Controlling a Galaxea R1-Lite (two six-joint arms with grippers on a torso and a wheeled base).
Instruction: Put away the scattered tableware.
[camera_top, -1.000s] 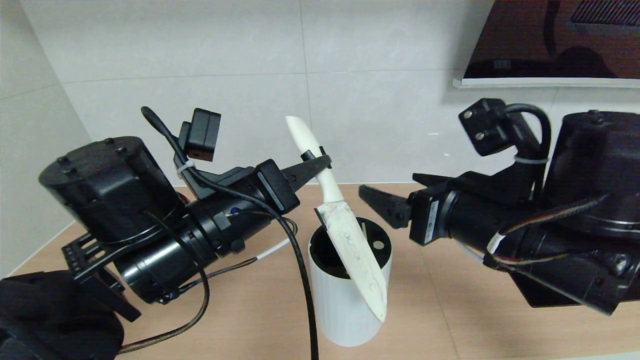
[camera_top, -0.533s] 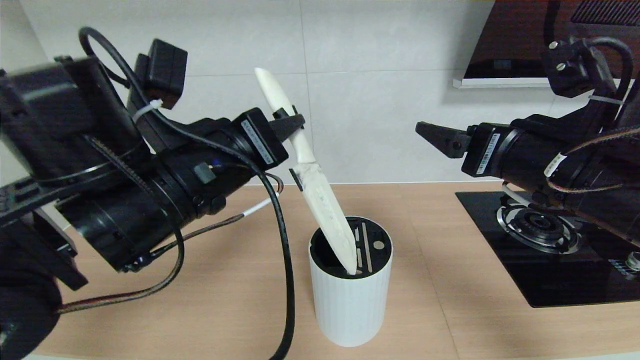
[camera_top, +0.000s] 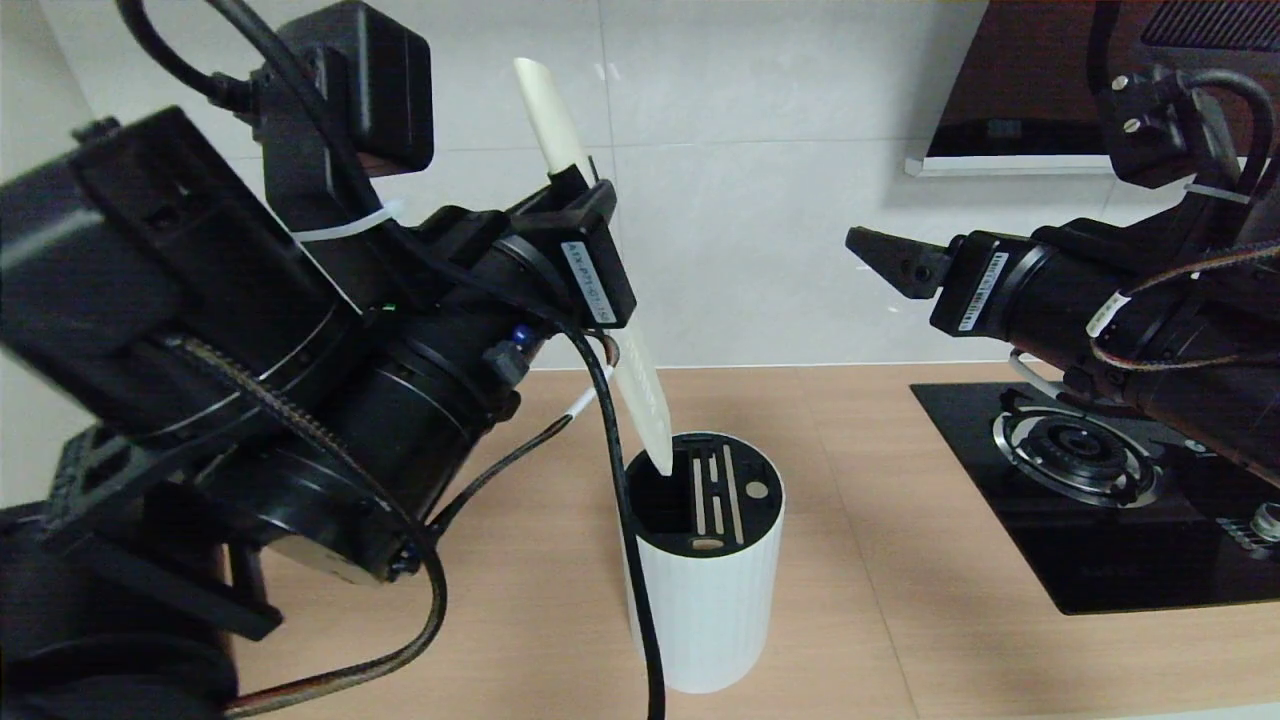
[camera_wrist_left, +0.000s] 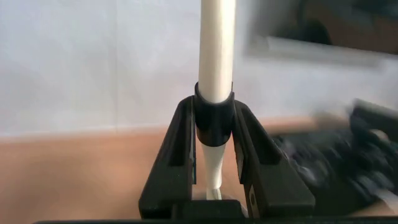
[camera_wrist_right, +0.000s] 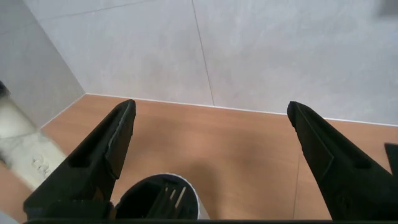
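Knife (camera_top: 641, 398), cream-white, tilted handle-up, clamped by left gripper (camera_wrist_left: 214, 106) at the handle; tip at black slotted top of white ribbed holder (camera_top: 705, 600). Right gripper (camera_wrist_right: 210, 111) spread wide, empty.

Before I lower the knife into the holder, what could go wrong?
1. The knife, clamped by its handle in the left gripper, is tilted, with its tip at the edge of the wide opening in the holder. It may strike the top plate or jam.
2. A sideways push might tip the tall, free-standing holder.
3. The left arm's cable hangs across the holder's front and could snag it.
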